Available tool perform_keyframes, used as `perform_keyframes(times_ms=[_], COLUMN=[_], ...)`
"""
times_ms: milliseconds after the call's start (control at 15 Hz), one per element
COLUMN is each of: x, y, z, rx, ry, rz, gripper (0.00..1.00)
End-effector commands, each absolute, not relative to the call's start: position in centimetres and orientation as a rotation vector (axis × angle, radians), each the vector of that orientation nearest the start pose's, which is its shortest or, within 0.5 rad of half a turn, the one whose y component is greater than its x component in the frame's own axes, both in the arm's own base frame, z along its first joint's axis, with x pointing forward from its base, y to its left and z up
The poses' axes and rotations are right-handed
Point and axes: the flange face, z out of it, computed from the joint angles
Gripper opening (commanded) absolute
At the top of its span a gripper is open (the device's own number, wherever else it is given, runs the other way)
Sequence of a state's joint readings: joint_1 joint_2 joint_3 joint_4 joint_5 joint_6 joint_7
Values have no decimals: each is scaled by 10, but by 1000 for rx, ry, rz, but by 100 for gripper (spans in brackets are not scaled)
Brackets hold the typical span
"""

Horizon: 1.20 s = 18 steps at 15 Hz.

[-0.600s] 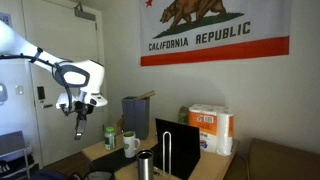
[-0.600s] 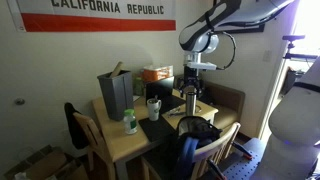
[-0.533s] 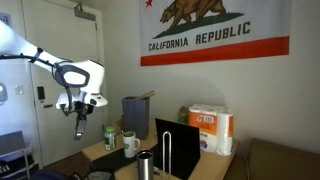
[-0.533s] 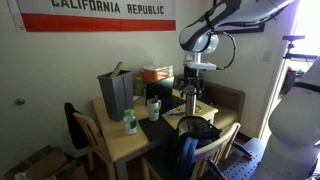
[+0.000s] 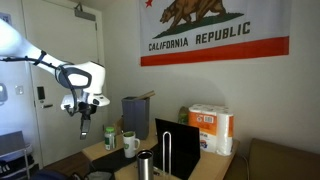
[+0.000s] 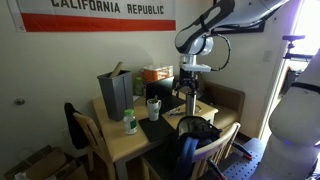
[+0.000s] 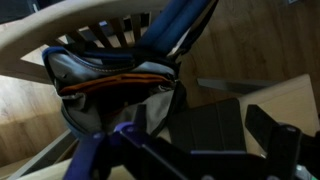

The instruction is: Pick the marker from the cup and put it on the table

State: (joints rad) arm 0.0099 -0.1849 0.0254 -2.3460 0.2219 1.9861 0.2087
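Observation:
My gripper [image 5: 83, 124] hangs open and empty high above the table [image 6: 120, 145], seen in both exterior views. It [image 6: 187, 100] is over the table's side by the chair, apart from the cups. A white cup [image 6: 153, 108] stands near the middle of the table, and the same kind of white mug [image 5: 130, 144] shows beside a small bottle. The marker is too thin to make out in any view. In the wrist view the gripper [image 7: 200, 125] looks down on a black mat [image 7: 210, 125] and a backpack, with one dark finger [image 7: 268, 132] at the right.
A tall grey box [image 6: 113, 92] stands at the back of the table, with a small bottle [image 6: 129, 122] in front. A metal cup [image 5: 145, 165], a black stand [image 5: 177, 146] and paper towels [image 5: 212, 128] are nearby. A blue-grey backpack [image 7: 120, 75] sits on the chair [image 6: 215, 140].
The arm has shifted the gripper a little sideways, toward the cups. The jaws stay open and the things on the table have not moved.

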Motion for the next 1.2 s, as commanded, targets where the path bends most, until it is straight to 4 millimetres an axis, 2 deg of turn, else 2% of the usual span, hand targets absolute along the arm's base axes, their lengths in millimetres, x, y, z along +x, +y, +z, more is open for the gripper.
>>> perform_keyframes(times_ms=[0,267,600,800,1133], x=[505,560,620,644,664], y=[58,86,117,134,150], z=[381,355,326,320,320], rx=[-2965,-3055,-3138,-3153,-3153], ry=[474,504,521,521,509], rz=[192,44,-122,-172,-236], gripper=[100,100,100,100,100])
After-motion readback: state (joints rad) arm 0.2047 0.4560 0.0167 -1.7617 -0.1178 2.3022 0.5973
